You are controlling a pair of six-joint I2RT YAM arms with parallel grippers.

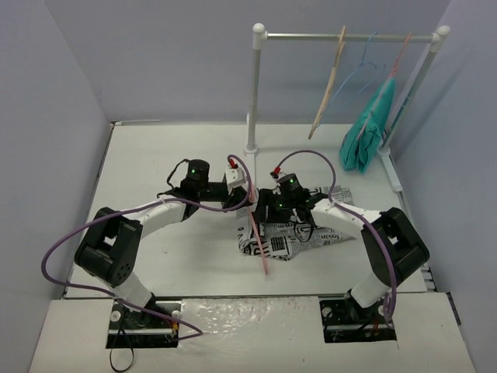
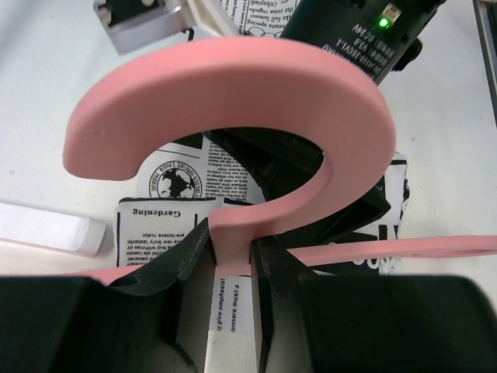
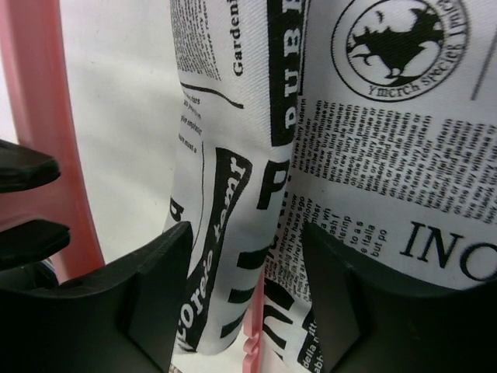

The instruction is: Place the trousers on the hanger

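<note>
Pincers meet mid-desk: the left pincer (image 2: 233,252) is clamped on the pink hanger (image 2: 256,85) at the neck just below its hook. That hold looks meant to keep the frame steady and its bar presented to the cloth. Beside it, the right pincer (image 3: 247,264) straddles a fold of the trousers (image 3: 365,155). Cloth fills the gap between its jaws, but whether they pinch it or merely flank it cannot be told from here. The trousers lie bunched on the white desk (image 1: 171,155) between the two arms. The hanger's pink bar rests against the heap on the side toward the left arm, and the garment's end already passes through the hanger and over that bar. The hanger is thick, smooth, matte plastic with a broad curved hook. The trousers are soft white cloth, creased, printed all over with black newspaper columns and headlines. Behind, a rail (image 1: 349,35) carries a teal garment (image 1: 365,132) and other hangers.
</note>
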